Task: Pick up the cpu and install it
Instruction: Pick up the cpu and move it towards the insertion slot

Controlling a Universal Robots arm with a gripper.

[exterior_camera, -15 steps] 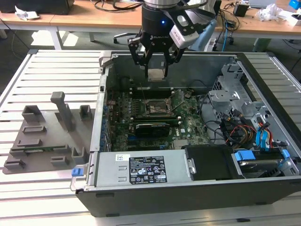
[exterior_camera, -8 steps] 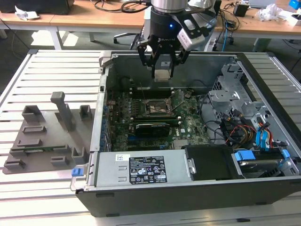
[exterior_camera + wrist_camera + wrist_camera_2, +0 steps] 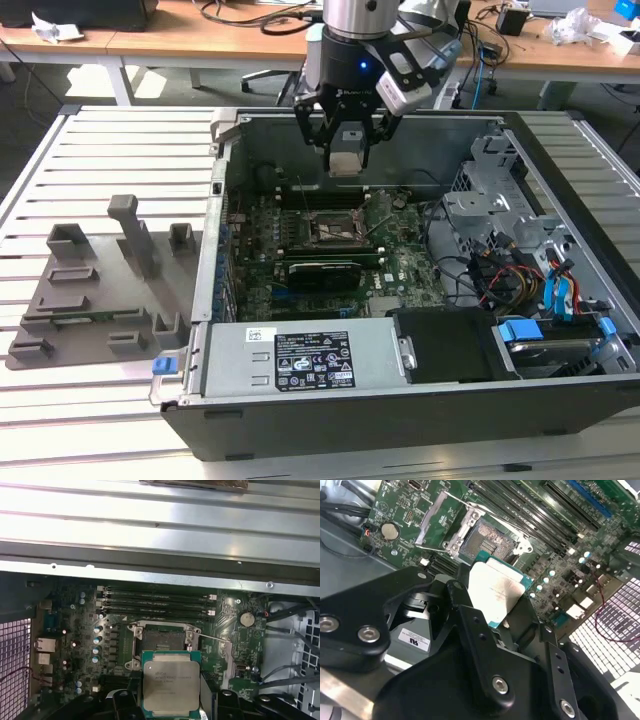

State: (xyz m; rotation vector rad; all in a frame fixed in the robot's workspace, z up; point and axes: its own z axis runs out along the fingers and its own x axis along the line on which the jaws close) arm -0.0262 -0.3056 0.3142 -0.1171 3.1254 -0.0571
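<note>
The cpu (image 3: 345, 162), a small square chip with a pale silvery top and green edge, hangs above the open computer case. My gripper (image 3: 345, 152) is shut on it, with black fingers (image 3: 125, 700) on two opposite sides. In both wrist views the cpu (image 3: 170, 682) (image 3: 496, 591) sits between the fingers, just short of the open socket (image 3: 162, 641) (image 3: 484, 542). The socket's metal frame is lifted and its lever swung out. In the exterior view the socket (image 3: 335, 228) lies on the motherboard below the gripper and a little toward the case's front.
Memory slots (image 3: 155, 605) run beside the socket, near the case's back wall (image 3: 150, 540). A long black card (image 3: 325, 272) lies in front of the socket. A power supply (image 3: 300, 360) and a drive cage with cables (image 3: 510, 230) fill the front and right. A grey fixture tray (image 3: 100, 290) rests on the slatted table.
</note>
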